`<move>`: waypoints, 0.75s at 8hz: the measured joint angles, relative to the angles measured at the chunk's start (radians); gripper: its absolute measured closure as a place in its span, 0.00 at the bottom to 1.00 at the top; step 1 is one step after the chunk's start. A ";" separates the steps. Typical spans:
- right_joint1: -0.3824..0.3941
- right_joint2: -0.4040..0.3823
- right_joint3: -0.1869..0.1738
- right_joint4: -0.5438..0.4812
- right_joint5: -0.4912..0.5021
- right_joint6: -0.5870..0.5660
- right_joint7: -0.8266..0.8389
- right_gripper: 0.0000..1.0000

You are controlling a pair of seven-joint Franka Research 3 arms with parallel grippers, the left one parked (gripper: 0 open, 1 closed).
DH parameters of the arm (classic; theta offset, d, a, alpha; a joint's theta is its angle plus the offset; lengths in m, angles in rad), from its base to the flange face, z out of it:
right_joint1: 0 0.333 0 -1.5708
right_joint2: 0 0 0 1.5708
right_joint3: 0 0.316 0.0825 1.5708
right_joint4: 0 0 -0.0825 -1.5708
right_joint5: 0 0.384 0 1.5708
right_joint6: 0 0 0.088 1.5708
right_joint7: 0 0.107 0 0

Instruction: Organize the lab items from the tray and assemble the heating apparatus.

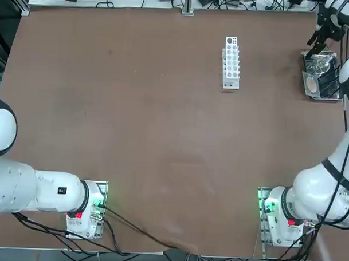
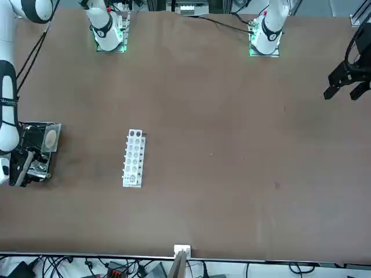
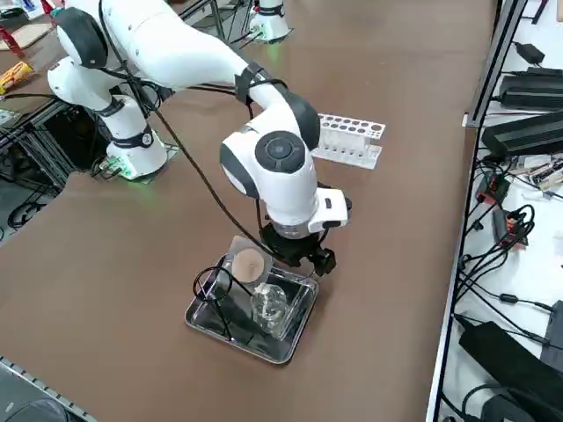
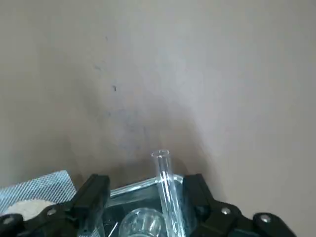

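The shiny metal tray (image 3: 283, 351) lies near the table's right edge, also seen in the top view (image 1: 322, 98) and the front view (image 2: 40, 124). In it, a grey mesh square with a tan round centre (image 3: 249, 262) leans up beside a thin dark wire-legged stand (image 3: 214, 290) and a clear glass vessel (image 3: 268, 306). My right gripper (image 4: 144, 183) hangs low over the tray's far end (image 3: 303, 259), open. A clear glass tube (image 4: 165, 182) stands between its fingers, touching neither. The mesh (image 4: 34, 190) shows just beside one finger.
A white holed rack (image 1: 231, 62) lies at the far middle of the table, well left of the tray, also visible in the right side view (image 3: 350, 139). Cables and boxes crowd the strip beyond the table's far edge (image 3: 519, 132).
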 joint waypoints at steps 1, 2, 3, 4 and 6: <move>-0.005 0.007 0.000 0.000 0.000 0.004 -0.014 0.10; -0.012 0.017 0.000 0.000 0.000 0.012 -0.025 0.10; -0.017 0.026 0.000 0.000 0.000 0.017 -0.035 0.12; -0.019 0.031 0.000 0.000 0.000 0.023 -0.039 0.12; -0.019 0.033 0.001 0.000 0.000 0.049 -0.045 0.13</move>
